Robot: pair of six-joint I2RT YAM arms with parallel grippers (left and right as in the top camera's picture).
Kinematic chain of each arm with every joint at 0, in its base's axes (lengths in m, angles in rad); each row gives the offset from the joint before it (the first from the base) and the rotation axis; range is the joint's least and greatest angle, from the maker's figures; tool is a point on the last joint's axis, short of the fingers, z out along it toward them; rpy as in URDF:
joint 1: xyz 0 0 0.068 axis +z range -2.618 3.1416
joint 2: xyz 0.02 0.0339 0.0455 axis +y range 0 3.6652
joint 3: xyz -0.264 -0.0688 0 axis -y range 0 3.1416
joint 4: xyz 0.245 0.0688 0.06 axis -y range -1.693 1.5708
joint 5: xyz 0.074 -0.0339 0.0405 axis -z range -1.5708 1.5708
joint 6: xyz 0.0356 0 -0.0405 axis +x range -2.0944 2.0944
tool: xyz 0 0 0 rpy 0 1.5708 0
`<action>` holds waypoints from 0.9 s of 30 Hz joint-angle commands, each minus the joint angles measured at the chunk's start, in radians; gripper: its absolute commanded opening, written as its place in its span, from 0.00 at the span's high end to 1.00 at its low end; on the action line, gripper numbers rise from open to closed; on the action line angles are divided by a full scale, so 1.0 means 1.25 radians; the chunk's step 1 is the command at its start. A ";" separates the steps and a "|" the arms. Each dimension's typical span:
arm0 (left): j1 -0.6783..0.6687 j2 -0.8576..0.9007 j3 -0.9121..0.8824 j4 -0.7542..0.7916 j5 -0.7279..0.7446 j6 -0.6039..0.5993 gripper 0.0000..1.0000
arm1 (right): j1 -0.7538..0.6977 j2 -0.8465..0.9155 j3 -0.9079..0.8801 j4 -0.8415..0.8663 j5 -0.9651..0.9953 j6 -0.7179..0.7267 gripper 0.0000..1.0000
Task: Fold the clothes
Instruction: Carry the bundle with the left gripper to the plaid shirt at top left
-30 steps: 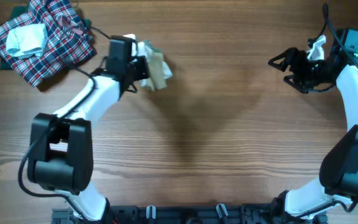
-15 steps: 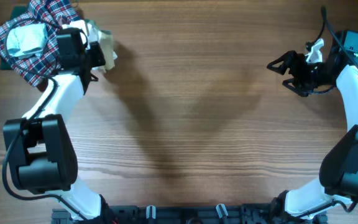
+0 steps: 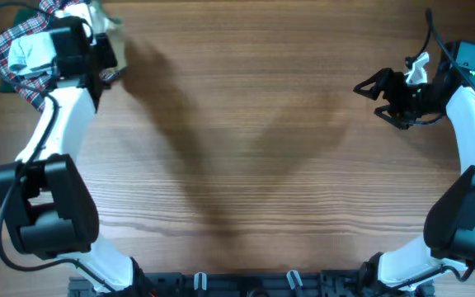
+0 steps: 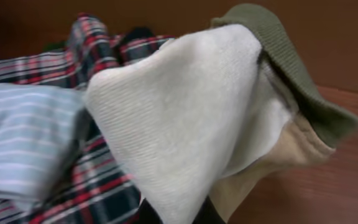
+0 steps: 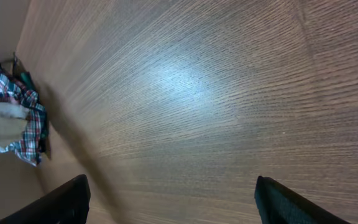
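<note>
One white garment (image 4: 185, 118) sits pinched between left jaws.

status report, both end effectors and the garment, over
Left end effector shut on white garment, bunched, not folded. Right end effector open, empty, far side. Plaid heap directly beside garment.

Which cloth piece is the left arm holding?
The white garment with tan and olive trim; the plaid heap and pale blue piece lie underneath, unheld.
</note>
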State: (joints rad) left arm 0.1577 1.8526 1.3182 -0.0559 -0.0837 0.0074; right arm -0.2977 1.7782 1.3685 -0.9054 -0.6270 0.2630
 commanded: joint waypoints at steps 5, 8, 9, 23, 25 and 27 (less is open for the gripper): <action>0.059 -0.027 0.046 -0.002 -0.015 -0.013 0.96 | 0.002 -0.021 0.012 0.000 0.008 -0.013 0.14; 0.085 -0.027 0.047 0.000 -0.015 -0.013 0.96 | 0.002 -0.021 0.012 0.000 0.008 -0.013 0.14; 0.093 -0.027 0.047 0.000 -0.015 -0.013 0.96 | 0.002 -0.021 0.012 0.000 0.008 -0.013 0.14; 0.228 -0.027 0.047 0.034 0.052 -0.013 0.91 | 0.002 -0.021 0.012 -0.019 0.008 -0.013 0.14; 0.237 -0.027 0.047 0.034 0.055 -0.013 0.89 | 0.002 -0.021 0.012 -0.021 0.008 -0.013 0.14; 0.244 -0.027 0.047 0.034 0.055 -0.013 0.87 | 0.002 -0.021 0.012 -0.022 0.008 -0.013 0.14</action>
State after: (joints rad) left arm 0.4397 1.8526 1.3479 -0.0216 -0.0319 -0.0017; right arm -0.2977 1.7782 1.3685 -0.9287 -0.6270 0.2630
